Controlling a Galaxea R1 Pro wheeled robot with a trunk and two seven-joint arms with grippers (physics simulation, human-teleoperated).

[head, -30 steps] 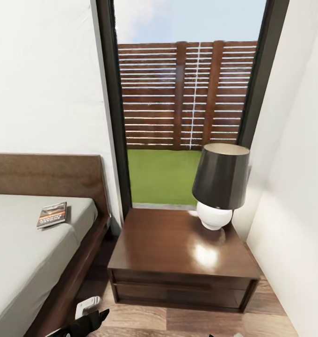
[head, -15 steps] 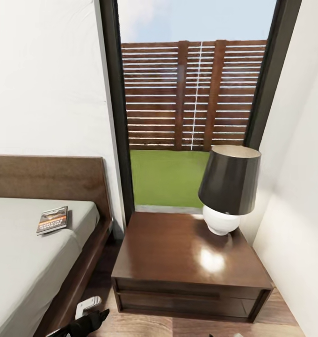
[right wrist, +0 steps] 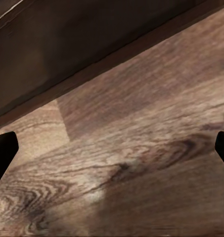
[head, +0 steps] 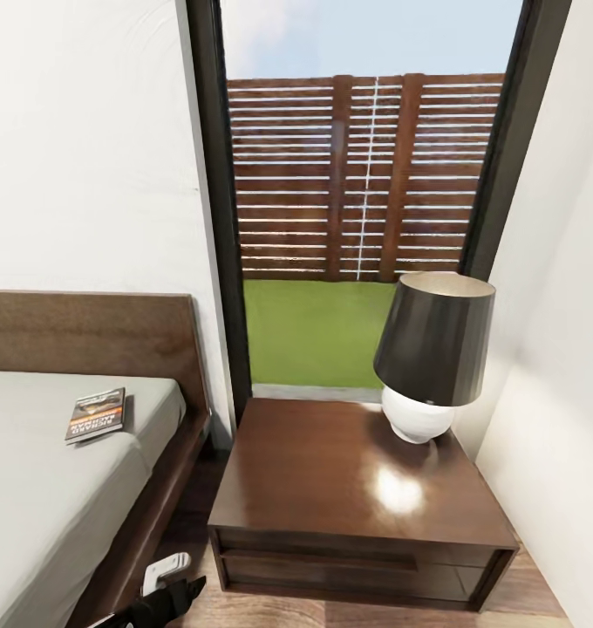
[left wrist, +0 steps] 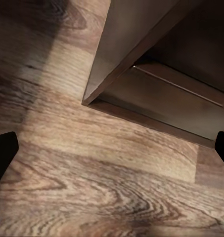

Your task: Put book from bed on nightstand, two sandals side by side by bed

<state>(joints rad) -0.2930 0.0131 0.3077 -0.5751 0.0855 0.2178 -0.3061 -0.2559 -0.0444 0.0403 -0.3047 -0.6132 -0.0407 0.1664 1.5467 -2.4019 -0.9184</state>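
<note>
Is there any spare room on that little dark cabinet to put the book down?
Yes. The nightstand top is bare across its front and the side nearer the bed. Only the back corner by the wall is taken, by the lamp. The book lies on the mattress near the headboard.

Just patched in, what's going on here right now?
Nothing is being handled yet. The robot faces the nightstand, which carries a lamp at its far right, leaving bare top nearer the bed. The book lies on the bed near the headboard, untouched. Both arms hang low: the left claw and right claw are open and empty above the wood floor near the furniture's base.
</note>
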